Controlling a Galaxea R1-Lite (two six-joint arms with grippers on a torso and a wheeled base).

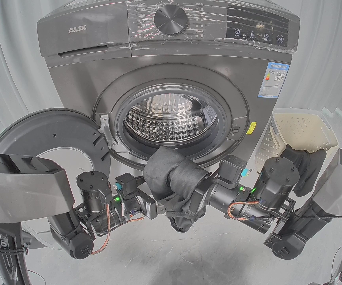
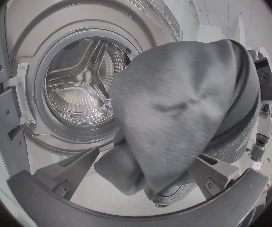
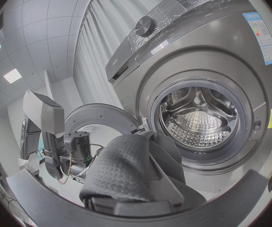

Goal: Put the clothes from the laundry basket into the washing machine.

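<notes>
Dark grey garment (image 1: 175, 175), grey washing machine (image 1: 80, 80), cream basket (image 1: 301, 127).

We see a pale, glossy grey floor (image 1: 214, 258) carrying everything here. The washing machine (image 1: 99, 76) stands directly on it, its round door (image 1: 40, 133) swung open to our left and hanging above the floor. Just beside the machine on our right, the cream perforated laundry basket (image 1: 297, 127) also rests on the floor, close against the machine's side.
</notes>
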